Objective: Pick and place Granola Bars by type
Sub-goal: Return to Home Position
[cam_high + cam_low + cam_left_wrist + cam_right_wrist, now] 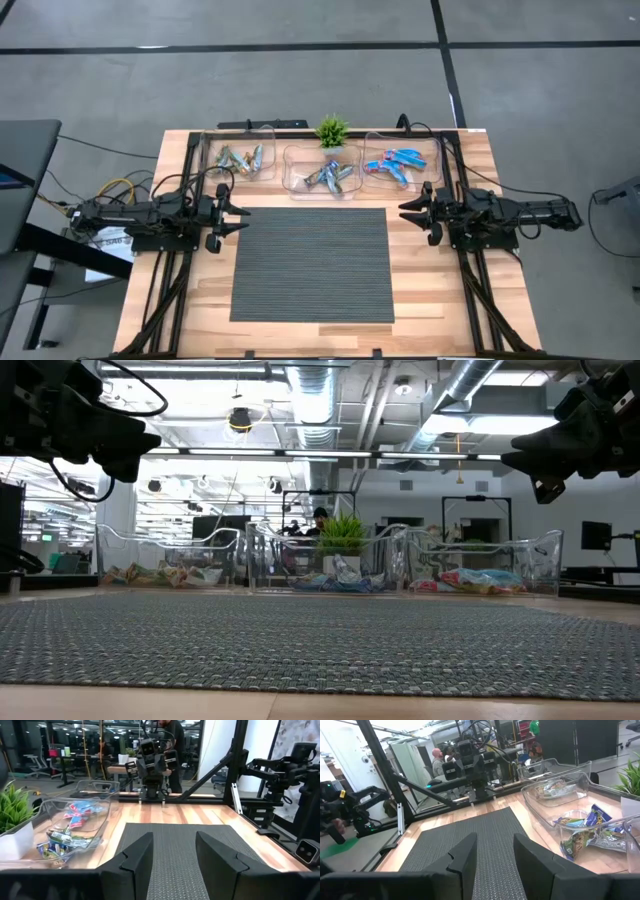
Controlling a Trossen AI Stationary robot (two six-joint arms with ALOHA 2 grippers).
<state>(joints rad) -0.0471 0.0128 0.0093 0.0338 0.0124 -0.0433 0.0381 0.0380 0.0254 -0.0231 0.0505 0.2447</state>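
Note:
The granola bars lie sorted in three clear bins along the table's far edge. The tan-green bars (240, 158) (554, 788) are in the left bin, the blue-brown mixed bars (330, 175) (585, 832) in the middle bin, and the bright blue bars (395, 163) (79, 811) in the right bin. My left gripper (240, 210) (172, 857) hovers open at the grey mat's left edge and holds nothing. My right gripper (405, 210) (495, 852) hovers open at the mat's right edge, also with nothing in it. The two grippers face each other across the mat.
A grey woven mat (312, 263) covers the middle of the wooden table, and no bars lie on it. A small potted plant (332, 130) stands behind the middle bin (325, 565). Black frame rails run along the table's left and right sides (470, 290).

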